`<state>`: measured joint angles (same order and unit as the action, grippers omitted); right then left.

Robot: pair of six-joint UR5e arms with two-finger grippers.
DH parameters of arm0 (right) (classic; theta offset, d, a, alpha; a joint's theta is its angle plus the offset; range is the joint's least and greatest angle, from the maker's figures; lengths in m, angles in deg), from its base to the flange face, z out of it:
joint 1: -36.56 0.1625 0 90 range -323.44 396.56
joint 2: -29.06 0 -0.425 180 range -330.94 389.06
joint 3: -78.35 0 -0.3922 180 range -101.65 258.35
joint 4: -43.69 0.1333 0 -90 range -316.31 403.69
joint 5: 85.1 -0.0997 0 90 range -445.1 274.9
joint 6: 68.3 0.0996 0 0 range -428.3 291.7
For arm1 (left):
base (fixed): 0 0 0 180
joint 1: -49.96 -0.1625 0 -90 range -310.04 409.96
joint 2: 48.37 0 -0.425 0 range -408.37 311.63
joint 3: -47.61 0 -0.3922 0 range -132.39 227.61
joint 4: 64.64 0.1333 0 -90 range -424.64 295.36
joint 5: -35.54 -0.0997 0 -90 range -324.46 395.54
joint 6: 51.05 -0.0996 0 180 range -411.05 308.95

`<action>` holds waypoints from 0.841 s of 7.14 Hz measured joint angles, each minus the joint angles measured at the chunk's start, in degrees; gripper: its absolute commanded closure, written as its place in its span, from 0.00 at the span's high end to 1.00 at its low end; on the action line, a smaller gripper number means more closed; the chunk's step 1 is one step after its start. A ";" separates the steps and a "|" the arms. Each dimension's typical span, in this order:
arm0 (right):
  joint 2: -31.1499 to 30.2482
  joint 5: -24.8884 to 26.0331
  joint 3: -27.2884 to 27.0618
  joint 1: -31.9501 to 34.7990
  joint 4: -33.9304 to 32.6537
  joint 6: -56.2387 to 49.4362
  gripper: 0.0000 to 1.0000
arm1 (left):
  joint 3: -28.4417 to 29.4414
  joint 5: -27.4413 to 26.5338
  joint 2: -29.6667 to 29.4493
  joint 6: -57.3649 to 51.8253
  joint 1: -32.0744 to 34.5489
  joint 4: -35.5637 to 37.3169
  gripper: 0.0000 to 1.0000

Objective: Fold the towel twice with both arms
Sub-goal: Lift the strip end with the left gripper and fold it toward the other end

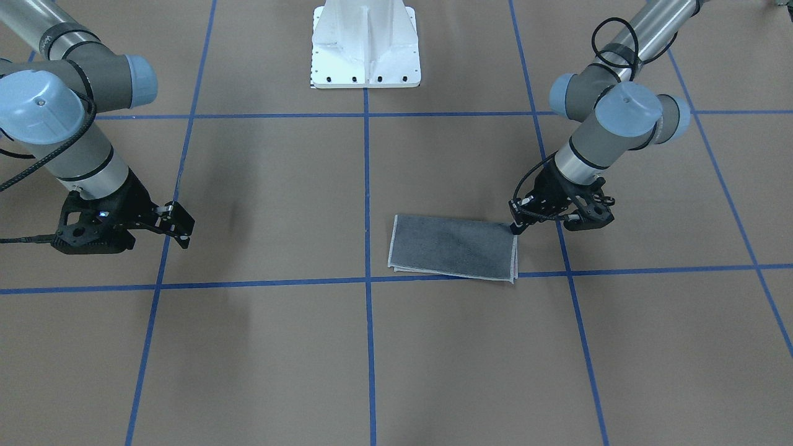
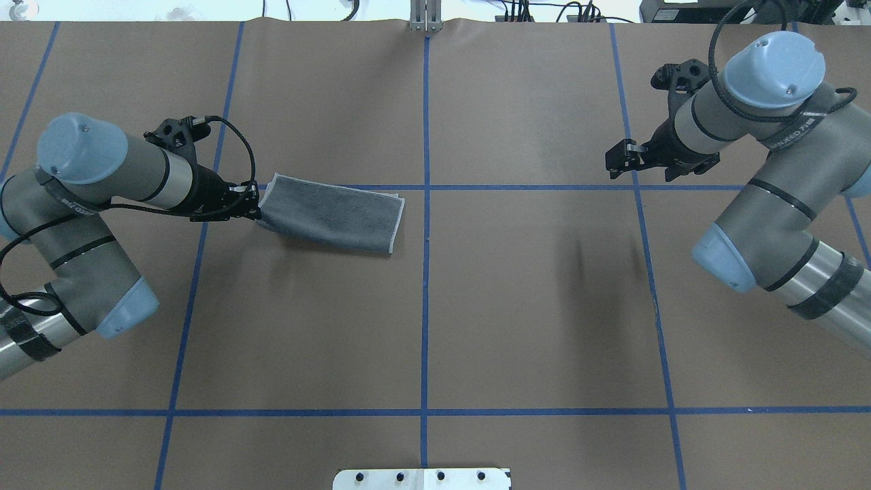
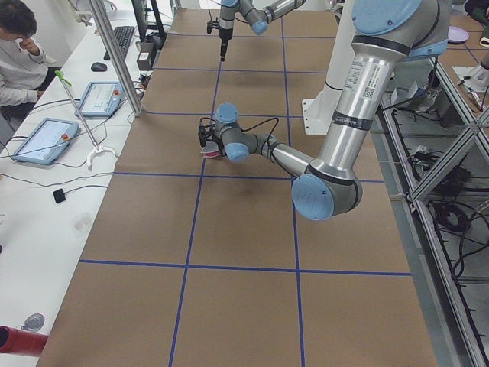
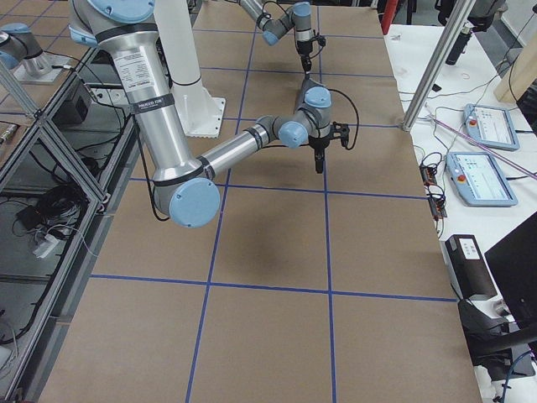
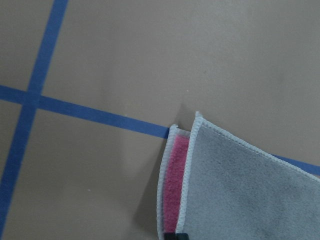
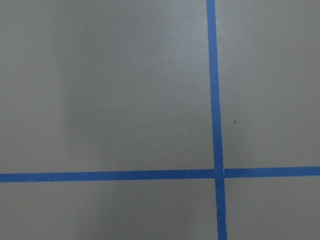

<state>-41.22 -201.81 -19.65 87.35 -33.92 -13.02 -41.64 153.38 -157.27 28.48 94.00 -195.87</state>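
On the brown table point(image 2: 531, 306), left of the centre tape line point(image 2: 425, 306) in the overhead view, lies the towel point(image 2: 333, 214). It is a flat rectangle, dark grey face up, so one fold looks done.

Left wrist view: two layers at the end, with the pink inner face point(image 5: 175, 175) peeking out beside the light stitched edging point(image 5: 186, 165). The layers are slightly offset.

Judgement: thin terry, light and limp, with no stiffness. It will sag from any single pinch, and the stacked layers can slide apart. The surface is grippy and not fragile. Best hold is both layers pinched together at the two corners of one short end, one gripper per corner, then carried over to the opposite end.

Left gripper point(image 2: 252, 203) is at the towel's outer short end. Its jaws appear closed on the edge near one corner, and that end looks a little raised, with shadow beneath.

Right gripper point(image 2: 616, 162) hangs well apart over bare table, jaws spread, holding nothing. No towel shows in its wrist view.
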 measured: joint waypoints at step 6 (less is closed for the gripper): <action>0.00 0.08 0.07 0.00 0.00 0.02 1.00 | -0.69 -0.51 -5.65 6.13 -1.79 0.87 0.00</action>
<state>-41.22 -201.74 -19.57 87.35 -33.92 -13.00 -42.32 152.87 -162.92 34.62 92.22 -195.00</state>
